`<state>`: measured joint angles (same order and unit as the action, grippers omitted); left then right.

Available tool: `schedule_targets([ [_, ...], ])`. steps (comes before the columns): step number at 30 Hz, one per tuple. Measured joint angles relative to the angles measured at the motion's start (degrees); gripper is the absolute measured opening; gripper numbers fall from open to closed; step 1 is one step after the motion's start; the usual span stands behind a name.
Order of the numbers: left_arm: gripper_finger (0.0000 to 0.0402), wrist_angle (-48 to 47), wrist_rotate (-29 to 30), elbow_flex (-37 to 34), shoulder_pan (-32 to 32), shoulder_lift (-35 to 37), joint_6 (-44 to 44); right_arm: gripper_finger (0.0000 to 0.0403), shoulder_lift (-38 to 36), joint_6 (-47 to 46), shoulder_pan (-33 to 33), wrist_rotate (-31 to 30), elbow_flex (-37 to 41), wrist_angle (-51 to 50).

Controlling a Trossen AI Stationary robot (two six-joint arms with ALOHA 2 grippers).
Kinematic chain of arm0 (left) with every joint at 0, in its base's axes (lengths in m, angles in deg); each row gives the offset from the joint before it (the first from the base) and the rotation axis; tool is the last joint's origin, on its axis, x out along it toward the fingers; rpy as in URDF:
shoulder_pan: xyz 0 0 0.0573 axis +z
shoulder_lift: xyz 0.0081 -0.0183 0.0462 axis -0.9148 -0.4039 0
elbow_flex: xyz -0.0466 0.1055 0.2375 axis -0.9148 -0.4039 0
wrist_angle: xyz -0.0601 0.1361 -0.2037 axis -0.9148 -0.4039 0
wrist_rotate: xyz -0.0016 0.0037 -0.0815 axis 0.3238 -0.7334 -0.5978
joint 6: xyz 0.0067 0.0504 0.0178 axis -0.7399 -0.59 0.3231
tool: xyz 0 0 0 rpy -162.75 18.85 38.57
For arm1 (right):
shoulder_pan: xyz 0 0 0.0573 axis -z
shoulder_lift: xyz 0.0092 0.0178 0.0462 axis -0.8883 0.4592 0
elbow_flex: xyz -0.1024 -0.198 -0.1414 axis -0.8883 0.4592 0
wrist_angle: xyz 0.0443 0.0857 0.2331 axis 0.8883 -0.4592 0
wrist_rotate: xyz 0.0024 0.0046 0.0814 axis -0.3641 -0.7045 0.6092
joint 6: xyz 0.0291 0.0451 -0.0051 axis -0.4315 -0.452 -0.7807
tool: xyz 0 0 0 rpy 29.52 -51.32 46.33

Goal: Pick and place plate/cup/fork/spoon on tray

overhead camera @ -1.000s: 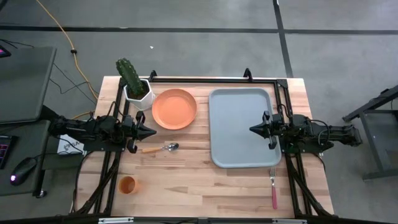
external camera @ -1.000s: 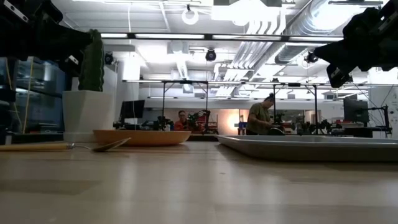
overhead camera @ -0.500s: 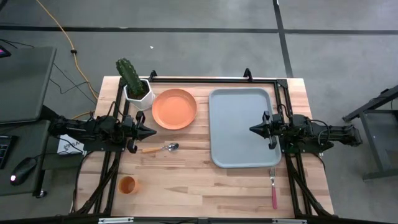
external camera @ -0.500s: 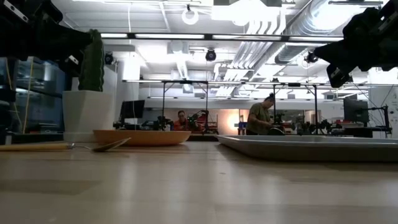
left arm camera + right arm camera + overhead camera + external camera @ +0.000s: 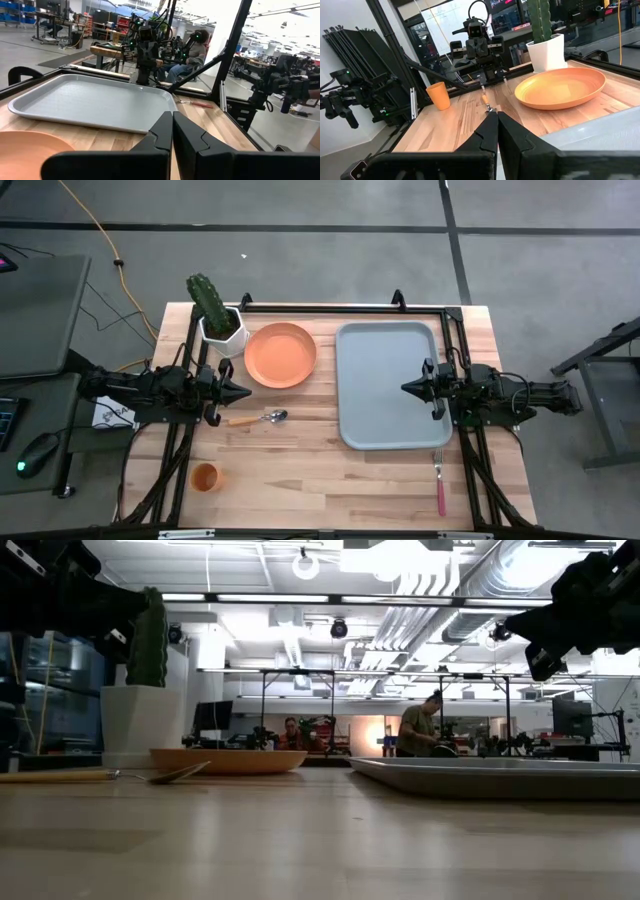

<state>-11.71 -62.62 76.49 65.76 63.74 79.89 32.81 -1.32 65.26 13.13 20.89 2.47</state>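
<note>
Nothing placed: tray point(image 5: 388, 383) bare. Plate point(image 5: 280, 355) just left of it, spoon point(image 5: 258, 419) below the plate, cup point(image 5: 204, 477) near the worktop's front left, fork point(image 5: 439, 481) front right. Left tool point(image 5: 243, 392) and right tool point(image 5: 408, 388) pressed together, carrying nothing

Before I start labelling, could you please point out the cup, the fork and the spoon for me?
cup point(image 5: 204, 476), high view, on its open orange mouth.
fork point(image 5: 440, 490), high view, on the pink handle.
spoon point(image 5: 276, 416), high view, on the silver bowl.
</note>
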Motion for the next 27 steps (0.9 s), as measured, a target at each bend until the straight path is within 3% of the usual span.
schedule_targets([
  [13, 0.0001, 0.0, 0.0, 0.0, 0.0, 0.0, 0.0, 0.0, 0.0, -0.1, 0.0, 0.0, 0.0, 0.5],
  [19, 0.0001, 0.0, 0.0, 0.0, 0.0, 0.0, 0.0, 0.0, 0.0, -8.5, 0.0, -0.6, 0.0, 14.3],
  [24, 0.0001, 0.0, 0.0, 0.0, 0.0, 0.0, 0.0, 0.0, 0.0, -12.0, 0.0, -9.8, 0.0, 26.0],
  [27, 0.0001, 0.0, 0.0, 0.0, 0.0, 0.0, 0.0, 0.0, 0.0, -11.9, 0.0, -14.2, -0.3, 27.5],
])
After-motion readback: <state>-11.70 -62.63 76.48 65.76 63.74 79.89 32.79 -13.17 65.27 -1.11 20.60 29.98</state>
